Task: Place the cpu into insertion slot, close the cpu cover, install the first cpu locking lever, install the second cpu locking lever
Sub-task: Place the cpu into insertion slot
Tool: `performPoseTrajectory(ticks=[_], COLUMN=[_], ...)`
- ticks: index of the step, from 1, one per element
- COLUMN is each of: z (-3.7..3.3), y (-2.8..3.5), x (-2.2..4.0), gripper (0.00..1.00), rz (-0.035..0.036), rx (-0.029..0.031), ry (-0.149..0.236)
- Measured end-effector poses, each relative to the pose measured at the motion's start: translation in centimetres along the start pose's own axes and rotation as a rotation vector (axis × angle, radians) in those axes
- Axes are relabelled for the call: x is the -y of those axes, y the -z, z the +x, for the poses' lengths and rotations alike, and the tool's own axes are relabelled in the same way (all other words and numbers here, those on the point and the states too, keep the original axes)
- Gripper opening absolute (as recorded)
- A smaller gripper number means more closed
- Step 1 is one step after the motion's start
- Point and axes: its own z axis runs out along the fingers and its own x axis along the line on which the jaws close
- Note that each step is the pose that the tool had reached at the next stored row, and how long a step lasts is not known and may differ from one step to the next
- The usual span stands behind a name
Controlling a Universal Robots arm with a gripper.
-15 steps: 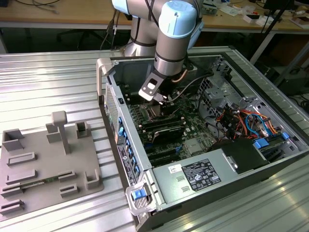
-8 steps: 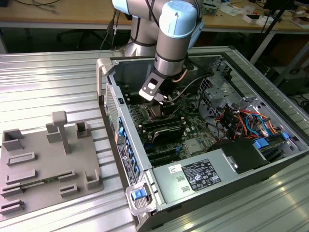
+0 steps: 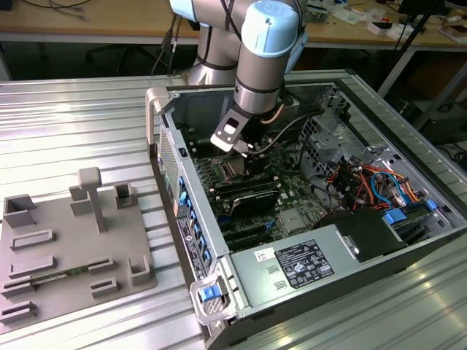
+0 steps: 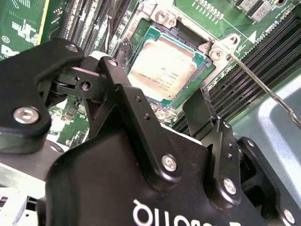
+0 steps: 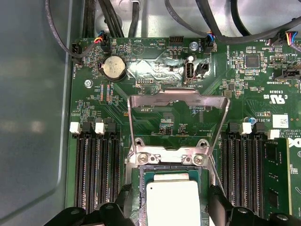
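Note:
The cpu [image 5: 173, 203], a flat square with a silver-grey top, lies seated in the insertion slot [image 5: 138, 188] on the green board; it shows too in the second wrist view as the cpu [image 4: 163, 67]. My gripper [image 5: 170, 197] hangs just above it, open, one black finger [image 5: 123, 197] on each side and neither touching the chip. The cpu cover [image 5: 177, 98], a silver frame with a cut-out centre, stands swung up behind the slot. A thin silver locking lever [image 4: 264, 88] sticks out from the slot's corner, unlatched. In the exterior view my gripper [image 3: 244, 154] is down inside the computer case.
Long black memory slots [image 5: 96, 169] flank the socket on both sides. A coin battery [image 5: 114, 67] and black cables [image 5: 108, 19] lie beyond the cover. The case wall [image 3: 190, 219] and power supply [image 3: 306, 264] hem in the board. A grey fixture tray [image 3: 66, 248] sits outside.

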Motion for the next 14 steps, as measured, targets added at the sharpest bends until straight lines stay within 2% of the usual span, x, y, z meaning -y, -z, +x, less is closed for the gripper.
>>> performPoseTrajectory(ticks=[14], z=[0.0], y=[0.28], x=[-0.04], gripper=[0.74], rz=[0.0], rx=[-0.001], ry=[0.006])
